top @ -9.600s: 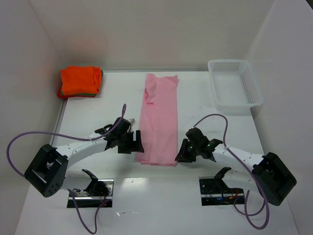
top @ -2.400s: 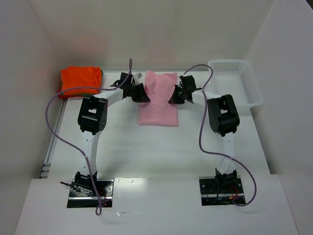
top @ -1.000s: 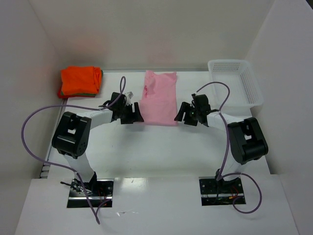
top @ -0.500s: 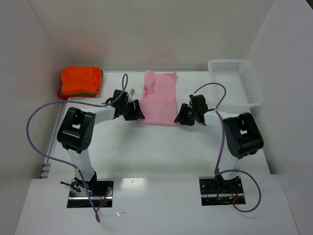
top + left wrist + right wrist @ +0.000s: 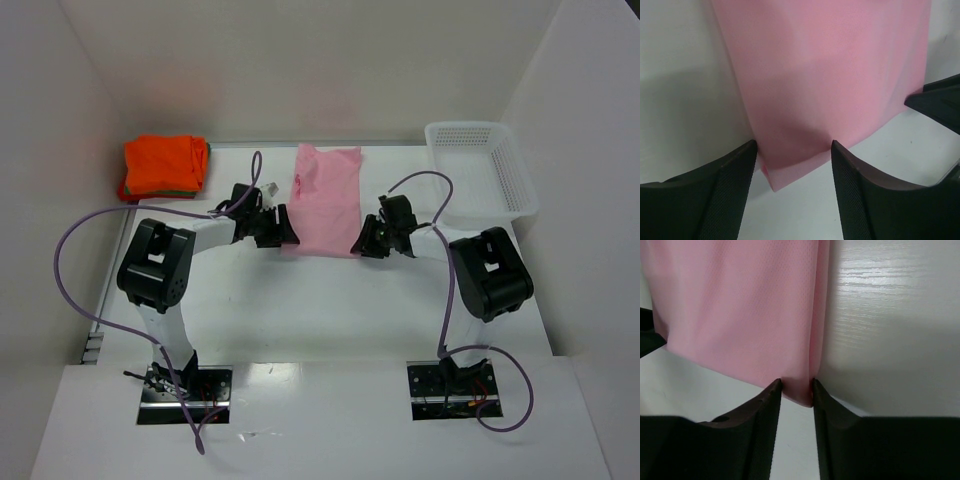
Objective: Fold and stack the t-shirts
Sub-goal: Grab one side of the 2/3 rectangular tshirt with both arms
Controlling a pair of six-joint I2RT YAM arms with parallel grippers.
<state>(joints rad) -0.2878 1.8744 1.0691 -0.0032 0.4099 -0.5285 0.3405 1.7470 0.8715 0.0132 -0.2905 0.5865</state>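
Observation:
The pale pink t-shirt (image 5: 325, 200) lies folded into a short rectangle at the table's middle back. My left gripper (image 5: 284, 232) is at its near left corner. In the left wrist view the gripper (image 5: 794, 145) is open, with the shirt's corner (image 5: 790, 165) between the wide-apart fingers. My right gripper (image 5: 359, 245) is at the near right corner. In the right wrist view the gripper (image 5: 796, 385) has partly open jaws closing on the shirt's corner (image 5: 799, 390). The bright orange t-shirt (image 5: 165, 163) lies folded at the back left, with a green edge (image 5: 178, 190) under it.
A white mesh basket (image 5: 480, 180) stands at the back right. White walls close in the back and both sides. Purple cables loop from both arms over the table.
The long pink shirt has been folded in half toward the back. Both grippers drew back, then closed in on its near corners; in the last half second they moved slightly inward.

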